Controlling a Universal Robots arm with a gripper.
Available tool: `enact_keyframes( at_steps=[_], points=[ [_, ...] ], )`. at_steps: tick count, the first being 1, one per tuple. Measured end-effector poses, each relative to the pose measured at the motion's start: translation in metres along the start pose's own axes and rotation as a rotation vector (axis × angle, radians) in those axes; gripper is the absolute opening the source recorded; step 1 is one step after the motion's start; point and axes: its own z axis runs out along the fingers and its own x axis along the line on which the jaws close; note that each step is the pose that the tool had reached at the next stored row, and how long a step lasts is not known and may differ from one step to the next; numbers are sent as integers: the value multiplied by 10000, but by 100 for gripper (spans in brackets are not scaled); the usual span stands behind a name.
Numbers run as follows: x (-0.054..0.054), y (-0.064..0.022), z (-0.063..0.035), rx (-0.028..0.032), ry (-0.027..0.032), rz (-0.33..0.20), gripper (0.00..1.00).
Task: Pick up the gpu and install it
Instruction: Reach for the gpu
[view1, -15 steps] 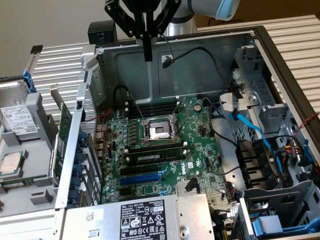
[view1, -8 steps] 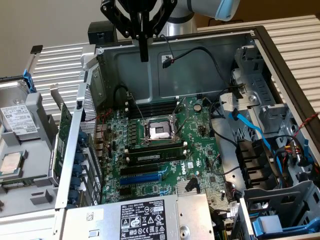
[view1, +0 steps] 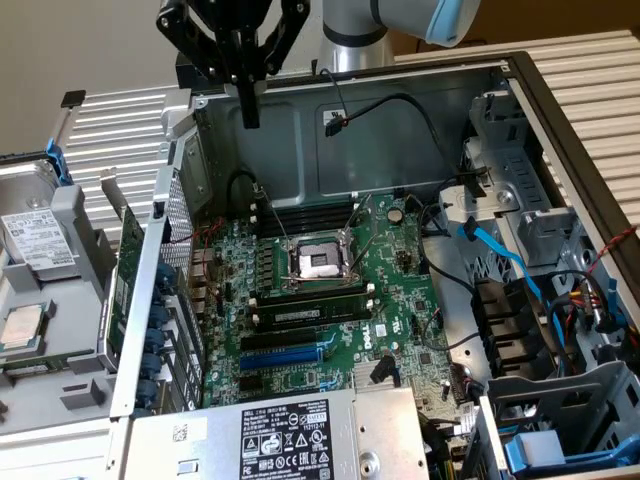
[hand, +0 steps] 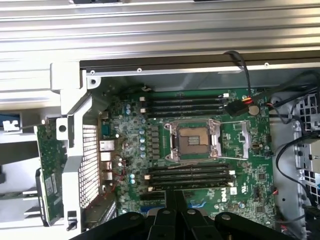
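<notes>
The gpu (view1: 127, 285) stands on edge outside the open computer case, against its perforated rear wall on the exterior view's left. Its thin green board faces out and its silver bracket points up. In the wrist view the gpu (hand: 50, 167) shows as a green board beside the rear grille. My gripper (view1: 248, 108) hangs above the motherboard, well above and to the right of the gpu. Its black fingers (hand: 175, 212) are pressed together, pointing down, with nothing between them.
The green motherboard (view1: 390, 285) lies in the case with an empty CPU socket (view1: 318, 262), memory slots and a blue expansion slot (view1: 285, 353). A power supply (view1: 290, 435) sits in front, drive cages and cables (view1: 520, 275) at the right, a hard drive (view1: 40, 240) at the left.
</notes>
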Motion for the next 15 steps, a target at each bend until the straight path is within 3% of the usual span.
enact_keyframes(
  at_steps=[15],
  points=[
    [682,-61,-16,-1,-9,-1,11]
  ],
)
